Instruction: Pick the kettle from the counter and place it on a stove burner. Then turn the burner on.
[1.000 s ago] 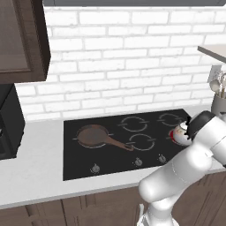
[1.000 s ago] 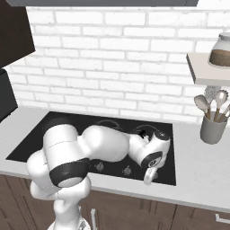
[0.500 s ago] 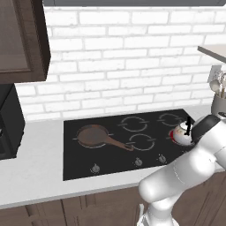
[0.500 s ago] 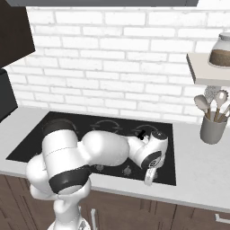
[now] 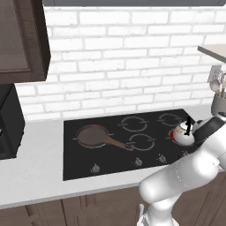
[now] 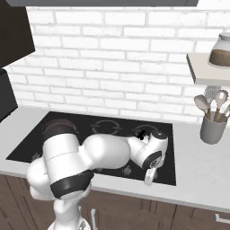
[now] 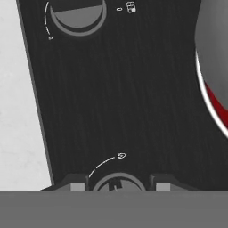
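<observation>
The shiny silver kettle (image 5: 182, 134) with its black upright handle stands on the front right stove burner (image 5: 171, 136), which glows red under it. In the hand view the kettle's grey side (image 7: 218, 53) and the red glow lie at the right edge. My gripper (image 7: 118, 185) is low over the cooktop's front edge. Its two dark fingertips (image 7: 75, 185) stand open on either side of a round burner knob (image 7: 116, 181). From the right base view the hand (image 6: 148, 177) points down at the front right of the black glass cooktop (image 6: 27, 148). The pale counter (image 5: 31, 167) runs around the cooktop.
A dark brown frying pan (image 5: 95, 136) sits on the left front burner. More knobs (image 5: 138, 162) line the cooktop's front, one of them (image 7: 78, 15) near the hand. A grey utensil pot (image 6: 212, 128) stands on the counter at the right, under a shelf with a jar (image 6: 222, 49).
The arm's elbow has swung a little to the right while the hand stays at the knob. The kettle has not moved.
</observation>
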Tool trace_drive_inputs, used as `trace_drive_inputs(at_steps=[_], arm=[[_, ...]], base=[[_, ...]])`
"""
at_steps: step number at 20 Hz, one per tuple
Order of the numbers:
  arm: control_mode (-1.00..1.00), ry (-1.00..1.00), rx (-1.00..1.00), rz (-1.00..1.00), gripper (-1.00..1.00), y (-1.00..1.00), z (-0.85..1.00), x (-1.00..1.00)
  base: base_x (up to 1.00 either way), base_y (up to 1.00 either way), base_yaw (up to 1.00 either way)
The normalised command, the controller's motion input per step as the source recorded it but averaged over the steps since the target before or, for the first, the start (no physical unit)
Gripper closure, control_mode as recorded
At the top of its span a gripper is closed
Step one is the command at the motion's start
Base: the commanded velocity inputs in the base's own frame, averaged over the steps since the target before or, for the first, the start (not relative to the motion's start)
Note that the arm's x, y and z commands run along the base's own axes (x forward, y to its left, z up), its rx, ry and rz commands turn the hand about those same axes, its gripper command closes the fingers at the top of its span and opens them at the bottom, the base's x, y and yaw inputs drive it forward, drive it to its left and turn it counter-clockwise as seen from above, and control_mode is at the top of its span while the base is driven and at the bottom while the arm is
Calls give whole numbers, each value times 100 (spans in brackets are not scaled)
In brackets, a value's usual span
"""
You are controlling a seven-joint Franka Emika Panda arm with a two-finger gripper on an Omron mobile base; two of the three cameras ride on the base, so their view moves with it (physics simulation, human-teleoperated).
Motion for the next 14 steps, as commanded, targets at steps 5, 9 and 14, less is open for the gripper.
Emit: trace_drive_inputs(at_steps=[5,9,14], arm=[[-100,-6,0,0,-100,0,26,1],[-100,-20,-1,0,-100,-1,78,-4],[-100,-31,-5,0,-100,0,100,-21]], base=[[0,0,0],[0,0,0],[0,0,0]])
